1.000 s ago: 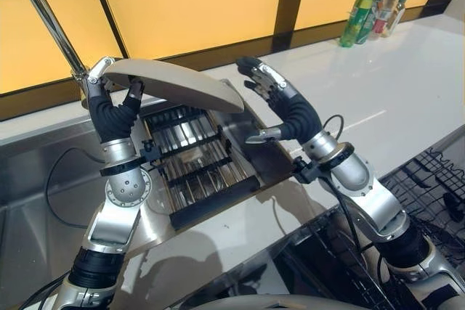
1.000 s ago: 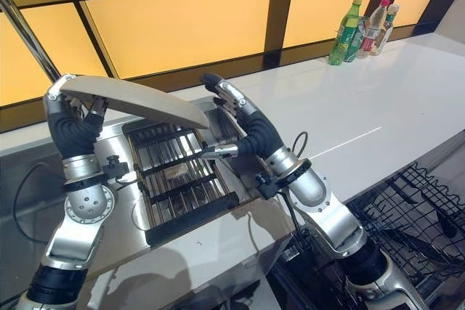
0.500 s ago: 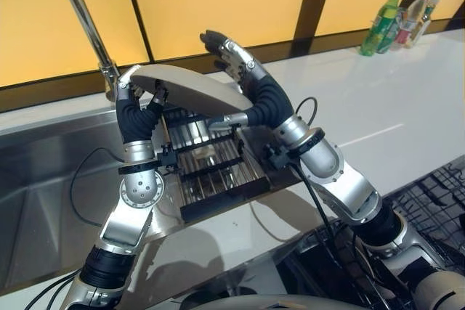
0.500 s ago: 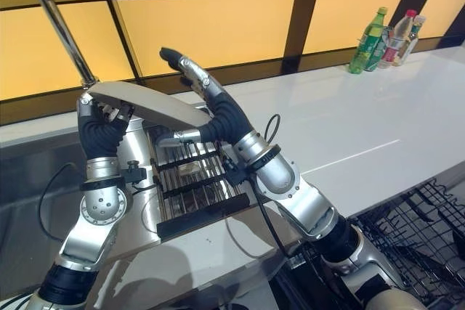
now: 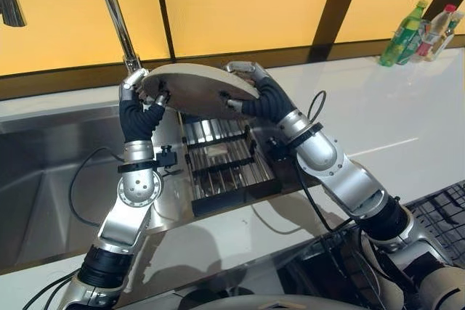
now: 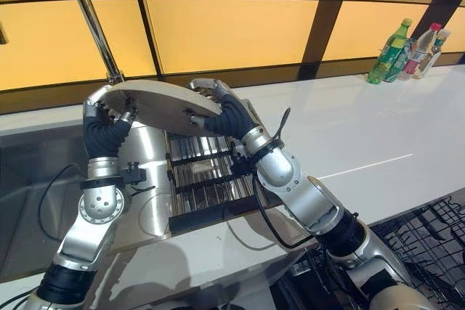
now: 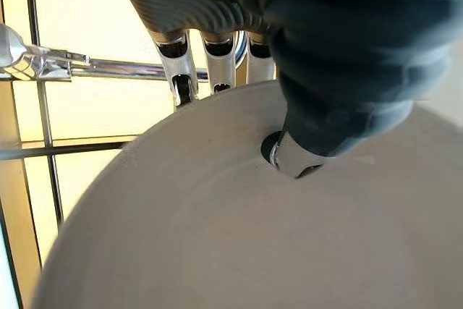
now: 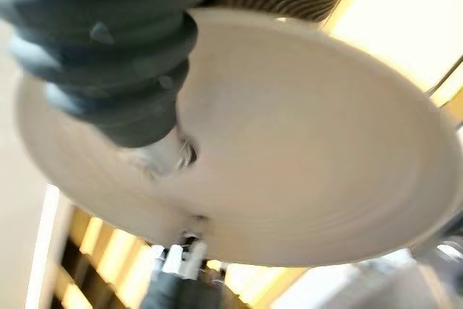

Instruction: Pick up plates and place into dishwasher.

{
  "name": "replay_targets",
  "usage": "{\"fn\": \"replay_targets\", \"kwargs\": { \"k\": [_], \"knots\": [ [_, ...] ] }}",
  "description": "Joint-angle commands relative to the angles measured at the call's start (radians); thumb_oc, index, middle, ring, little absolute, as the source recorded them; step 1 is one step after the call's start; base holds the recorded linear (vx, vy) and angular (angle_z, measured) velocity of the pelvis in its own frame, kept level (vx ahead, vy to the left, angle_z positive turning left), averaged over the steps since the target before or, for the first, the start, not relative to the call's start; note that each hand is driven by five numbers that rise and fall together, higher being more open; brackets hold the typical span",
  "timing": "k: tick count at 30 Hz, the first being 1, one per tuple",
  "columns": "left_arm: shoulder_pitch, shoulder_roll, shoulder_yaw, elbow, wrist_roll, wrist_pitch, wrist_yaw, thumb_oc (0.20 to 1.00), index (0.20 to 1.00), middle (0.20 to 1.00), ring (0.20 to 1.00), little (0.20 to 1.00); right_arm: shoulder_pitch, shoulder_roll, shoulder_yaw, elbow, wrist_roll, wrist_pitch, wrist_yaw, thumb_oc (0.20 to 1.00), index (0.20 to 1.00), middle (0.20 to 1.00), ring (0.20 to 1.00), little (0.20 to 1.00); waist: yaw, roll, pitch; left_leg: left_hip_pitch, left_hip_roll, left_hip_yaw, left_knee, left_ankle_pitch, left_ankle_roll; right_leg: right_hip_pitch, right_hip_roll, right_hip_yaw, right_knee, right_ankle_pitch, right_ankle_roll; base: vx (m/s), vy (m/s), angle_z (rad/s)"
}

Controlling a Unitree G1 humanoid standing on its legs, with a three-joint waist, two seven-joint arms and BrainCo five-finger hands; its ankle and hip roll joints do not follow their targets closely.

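I see one plate (image 5: 195, 86), pale and round, held in the air above the drying rack (image 5: 225, 172) that sits on the steel drainboard beside the sink (image 5: 43, 186). The plate is tilted, its hollow upper face facing the head camera.

Left hand (image 5: 142, 96): it grips the plate's left edge. In its own wrist view the fingers (image 7: 181, 70) curl over the rim from behind while the thumb presses against the near face of the plate (image 7: 253, 236). I judge this hand closed on the plate.

Right hand (image 5: 251, 92): it is closing on the opposite, right edge of the same plate. The fingers wrap over the top of the rim and the thumb lies against the hollow upper face; the right wrist view shows the thumb tip touching the plate (image 8: 304, 157). I judge this hand still closing on the plate.

The plate is clear of the rack below it. The tap (image 5: 115, 12) rises just behind the left hand. Bottles (image 5: 421, 23) stand close together at the far right of the white desk (image 5: 378, 107). A black wire dishwasher basket (image 6: 429, 230) shows at the lower right.
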Motion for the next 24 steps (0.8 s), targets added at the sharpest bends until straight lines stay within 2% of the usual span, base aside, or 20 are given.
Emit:
{"fn": "replay_targets", "kwargs": {
  "k": [1, 2, 5, 9, 17, 18, 19, 20, 21, 23, 24],
  "knots": [
    [-0.052, 0.022, -0.004, -0.032, 0.036, -0.053, -0.006, 0.2, 0.2, 0.2, 0.2, 0.2, -0.051, -0.06, 0.036, 0.003, -0.028, 0.07, 0.118, 0.2, 0.2, 0.2, 0.2, 0.2, 0.006, -0.003, -0.067, -0.014, -0.049, -0.008, -0.047, 0.045, 0.062, -0.008, 0.002, 0.011, 0.065, 0.025, 0.023, 0.0, 0.0, 0.0],
    [-0.057, 0.025, -0.005, -0.032, 0.033, -0.045, -0.004, 0.2, 0.2, 0.2, 0.2, 0.2, -0.054, -0.071, 0.039, 0.003, -0.031, 0.078, 0.13, 0.2, 0.2, 0.2, 0.2, 0.2, 0.004, -0.005, -0.066, -0.014, -0.049, -0.008, -0.047, 0.046, 0.062, -0.008, 0.002, 0.012, 0.065, 0.027, 0.023, 0.0, 0.0, 0.0],
    [-0.122, 0.046, 0.024, -0.073, -0.011, 0.066, -0.022, 0.2, 0.2, 0.2, 0.2, 0.2, -0.107, -0.083, 0.054, -0.004, 0.02, 0.113, 0.121, 0.2, 0.2, 0.2, 0.2, 0.2, 0.001, -0.007, -0.072, -0.012, -0.051, -0.019, -0.047, 0.05, 0.06, -0.009, 0.004, 0.02, 0.069, 0.031, 0.025, 0.0, 0.0, 0.0],
    [-0.236, 0.079, 0.013, -0.057, -0.053, 0.163, 0.004, 0.2, 0.2, 0.2, 0.2, 0.2, -0.179, -0.025, 0.091, 0.031, 0.024, 0.152, 0.107, 0.2, 0.2, 0.2, 0.2, 0.2, -0.005, 0.001, -0.08, -0.014, -0.052, -0.019, -0.047, 0.054, 0.058, -0.011, 0.006, 0.028, 0.069, 0.034, 0.026, 0.0, 0.0, 0.0],
    [-0.277, 0.088, 0.032, -0.015, -0.061, 0.198, 0.047, 0.2, 0.2, 0.2, 0.2, 0.2, -0.134, -0.006, 0.069, 0.035, -0.025, 0.11, 0.109, 0.2, 0.2, 0.2, 0.2, 0.2, -0.023, 0.011, -0.082, -0.014, -0.043, 0.001, -0.047, 0.049, 0.056, -0.012, 0.012, 0.039, 0.072, 0.026, 0.024, 0.0, 0.0, -0.01],
    [-0.276, 0.084, 0.036, -0.004, -0.056, 0.194, 0.054, 0.416, 0.416, 0.416, 0.416, 0.416, -0.126, -0.008, 0.062, 0.037, -0.031, 0.1, 0.103, 0.2, 0.2, 0.2, 0.2, 0.2, -0.026, 0.011, -0.083, -0.013, -0.042, 0.003, -0.047, 0.049, 0.056, -0.011, 0.013, 0.041, 0.072, 0.025, 0.024, 0.0, 0.0, 0.0],
    [-0.276, 0.083, 0.039, 0.002, -0.047, 0.195, 0.065, 1.0, 1.0, 1.0, 1.0, 1.0, -0.122, -0.011, 0.057, 0.041, -0.035, 0.092, 0.097, 0.2, 0.2, 0.2, 0.2, 0.2, -0.027, 0.012, -0.083, -0.013, -0.041, 0.005, -0.047, 0.049, 0.055, -0.011, 0.013, 0.041, 0.073, 0.024, 0.024, 0.0, 0.0, 0.0],
    [-0.278, 0.085, 0.042, 0.019, -0.076, 0.255, 0.088, 1.0, 1.0, 1.0, 1.0, 1.0, -0.114, -0.018, 0.045, 0.04, -0.042, 0.084, 0.079, 0.2, 0.2, 0.2, 0.2, 0.2, -0.031, 0.012, -0.083, -0.013, -0.04, 0.007, -0.047, 0.049, 0.055, -0.01, 0.014, 0.044, 0.073, 0.025, 0.024, -0.03, -0.013, -0.02],
    [-0.255, 0.064, 0.033, 0.036, -0.036, 0.15, 0.136, 1.0, 1.0, 1.0, 1.0, 1.0, -0.097, -0.027, 0.029, 0.044, -0.054, 0.064, 0.066, 0.2, 0.2, 0.2, 0.2, 0.2, -0.033, 0.012, -0.082, -0.014, -0.039, 0.009, -0.047, 0.05, 0.055, -0.01, 0.016, 0.042, 0.072, 0.023, 0.022, -0.05, -0.024, -0.01],
    [-0.13, 0.009, 0.053, 0.057, 0.075, 0.011, 0.212, 1.0, 1.0, 1.0, 1.0, 1.0, -0.002, -0.063, -0.045, 0.03, -0.11, -0.011, 0.065, 0.2, 0.2, 0.2, 0.2, 0.2, -0.036, 0.01, -0.073, -0.015, -0.033, 0.017, -0.047, 0.049, 0.055, -0.01, 0.018, 0.044, 0.069, 0.025, 0.021, -0.06, -0.039, -0.01],
    [-0.085, 0.01, 0.079, 0.048, 0.083, -0.027, 0.231, 1.0, 1.0, 1.0, 1.0, 1.0, 0.045, -0.088, -0.086, 0.013, -0.125, -0.04, 0.062, 0.2, 0.2, 0.2, 0.2, 0.2, -0.037, 0.008, -0.069, -0.014, -0.033, 0.018, -0.047, 0.048, 0.055, -0.008, 0.019, 0.045, 0.067, 0.026, 0.02, -0.05, -0.036, -0.03]
  ]
}}
